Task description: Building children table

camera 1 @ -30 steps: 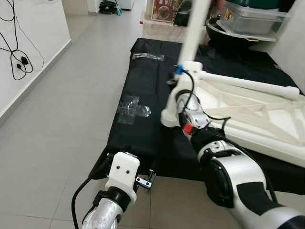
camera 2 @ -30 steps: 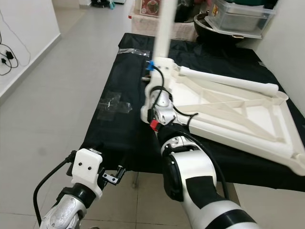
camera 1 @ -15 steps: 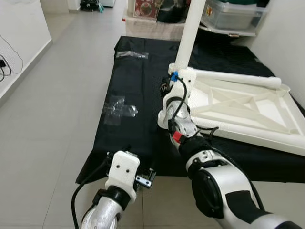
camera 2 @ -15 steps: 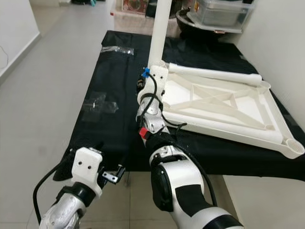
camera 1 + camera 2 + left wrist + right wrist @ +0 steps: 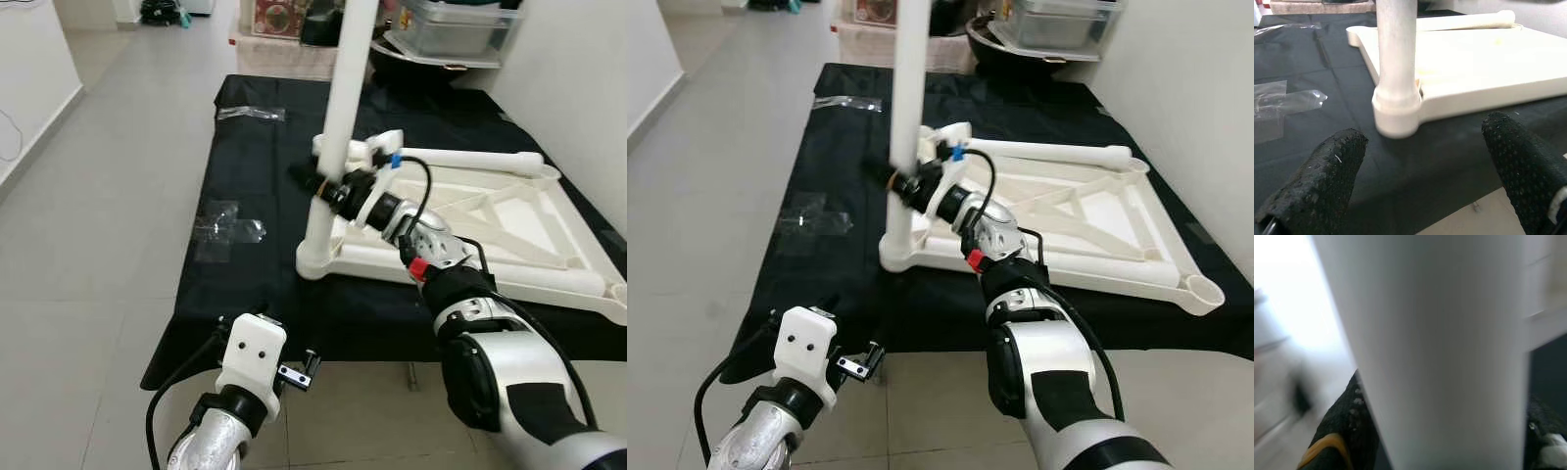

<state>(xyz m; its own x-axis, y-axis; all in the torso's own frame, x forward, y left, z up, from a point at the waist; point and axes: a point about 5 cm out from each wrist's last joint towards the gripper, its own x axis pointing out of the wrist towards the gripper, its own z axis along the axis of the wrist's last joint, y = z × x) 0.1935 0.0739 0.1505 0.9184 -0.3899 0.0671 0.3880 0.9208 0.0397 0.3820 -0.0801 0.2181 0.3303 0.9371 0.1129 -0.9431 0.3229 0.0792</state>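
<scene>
A white children's table (image 5: 490, 211) lies upside down on a black cloth (image 5: 255, 284). One white leg (image 5: 345, 88) stands upright in the near left corner socket (image 5: 315, 262). My right gripper (image 5: 315, 184) is open around this leg a little above the socket. In the right wrist view its black fingers (image 5: 1347, 426) sit on either side of the leg (image 5: 1440, 347). A second leg (image 5: 470, 159) lies along the table's far edge. My left gripper (image 5: 1422, 134) is open and low, by the cloth's front edge, facing the socket (image 5: 1397, 115).
Strips of clear tape lie on the cloth to the left of the table. Storage boxes and a dark bowl (image 5: 446, 34) stand beyond the cloth's far end. A white wall (image 5: 578, 88) runs along the right. Grey tiled floor (image 5: 88, 225) spreads to the left.
The camera has moved and the scene has shifted. My right arm has swung round, and its open gripper now reaches round the upright leg from the right, higher than before. The left arm has stayed put.
</scene>
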